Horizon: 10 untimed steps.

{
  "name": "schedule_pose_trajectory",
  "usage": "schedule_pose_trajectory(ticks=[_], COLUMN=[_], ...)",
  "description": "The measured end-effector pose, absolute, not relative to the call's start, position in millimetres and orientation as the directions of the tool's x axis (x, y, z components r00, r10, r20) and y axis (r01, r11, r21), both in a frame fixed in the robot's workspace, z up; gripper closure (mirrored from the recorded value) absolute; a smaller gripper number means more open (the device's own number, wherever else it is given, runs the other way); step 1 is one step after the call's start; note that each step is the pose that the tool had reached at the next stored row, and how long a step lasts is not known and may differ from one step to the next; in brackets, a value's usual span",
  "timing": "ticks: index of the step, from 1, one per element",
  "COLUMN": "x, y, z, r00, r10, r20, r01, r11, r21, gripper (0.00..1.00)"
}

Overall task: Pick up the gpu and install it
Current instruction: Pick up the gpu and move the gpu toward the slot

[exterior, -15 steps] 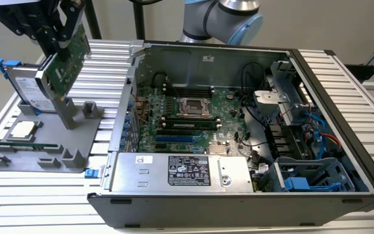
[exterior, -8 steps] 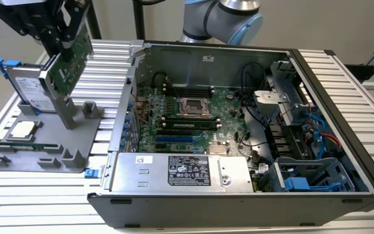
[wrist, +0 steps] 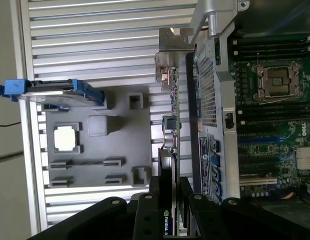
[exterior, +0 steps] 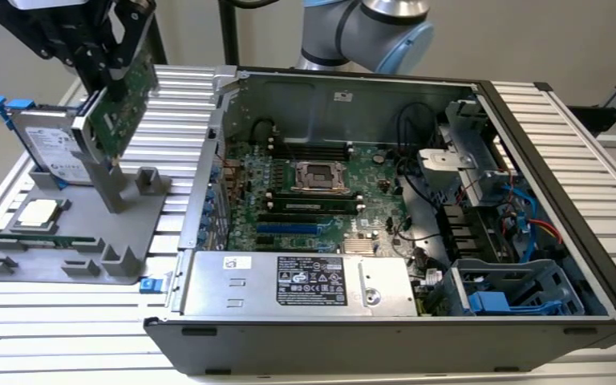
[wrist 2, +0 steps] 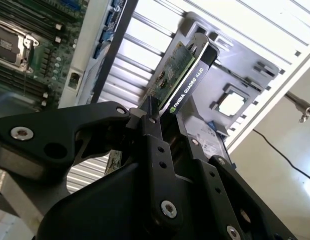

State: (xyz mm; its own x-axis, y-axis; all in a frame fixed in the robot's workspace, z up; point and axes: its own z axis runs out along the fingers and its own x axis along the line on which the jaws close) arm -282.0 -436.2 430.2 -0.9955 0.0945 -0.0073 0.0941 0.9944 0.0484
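The gripper (exterior: pixel 108 74) pinches the gpu (exterior: pixel 123 111) between its fingers (wrist 2: pixel 153 145), green board and black shroud tilted over the grey holder tray (exterior: pixel 73 258) beside the open computer case (exterior: pixel 372 353).

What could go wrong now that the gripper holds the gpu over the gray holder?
The gripper grips the gpu at one edge and the card is tilted, so it might slip. The hard drive stands close beside it and might be knocked. Its bracket might catch the case wall.
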Motion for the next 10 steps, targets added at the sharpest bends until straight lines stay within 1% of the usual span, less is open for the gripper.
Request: schedule_pose_trajectory(ticks=[10], x=[-271.4], y=[-436.1], z=[430.2], r00=[-0.995], r10=[0.095], r20=[-0.007], r01=[0.094], r11=[0.994], r21=[0.048], gripper=[1.00])
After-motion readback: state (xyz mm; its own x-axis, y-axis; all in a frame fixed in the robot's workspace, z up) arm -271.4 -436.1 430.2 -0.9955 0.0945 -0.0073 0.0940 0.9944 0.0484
